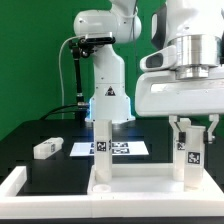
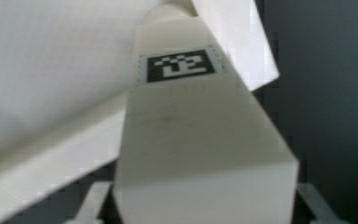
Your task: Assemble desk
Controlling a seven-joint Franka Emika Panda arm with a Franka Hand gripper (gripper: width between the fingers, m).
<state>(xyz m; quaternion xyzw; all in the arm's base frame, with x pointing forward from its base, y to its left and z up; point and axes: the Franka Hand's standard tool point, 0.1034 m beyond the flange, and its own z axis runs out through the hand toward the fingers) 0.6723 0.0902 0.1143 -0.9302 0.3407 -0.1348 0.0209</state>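
Progress: we'd call it roughly halfway, going by what's standing on the desk slab (image 1: pixel 140 186) right now.
Slab location: it lies flat at the front of the black table (image 1: pixel 30 130), just inside the white frame (image 1: pixel 18 186), nearest the camera in the exterior view.
Done so far: three legs stand upright on the slab. Whether any is fully seated or just resting there, we can't tell.
Leg under the gripper (image 1: pixel 187 160): upright near the slab's corner on the exterior view's right. In the wrist view this leg (image 2: pixel 194 140) fills most of the picture, marker facing up at us.
Second upright leg (image 1: pixel 101 150): on the slab toward the exterior view's left, well apart from the first, nothing touching it.
Loose leg (image 1: pixel 47 149): lying on its side on the table, off the slab, at the exterior view's left. Not placed yet.
Fourth leg: upright on the slab, just behind the leg under the gripper.
Gripper (image 1: pixel 192 128): straddling the top of the leg below it, one finger on each side, at a middling width. We honestly can't tell if it's clamped on or has a bit of slack.
Left to do: as we read it, finish this leg, then the loose one, then the missing one.
Count: one slab, four legs visible (three up, one down), one marker board (image 1: pixel 125 148) behind the slab.
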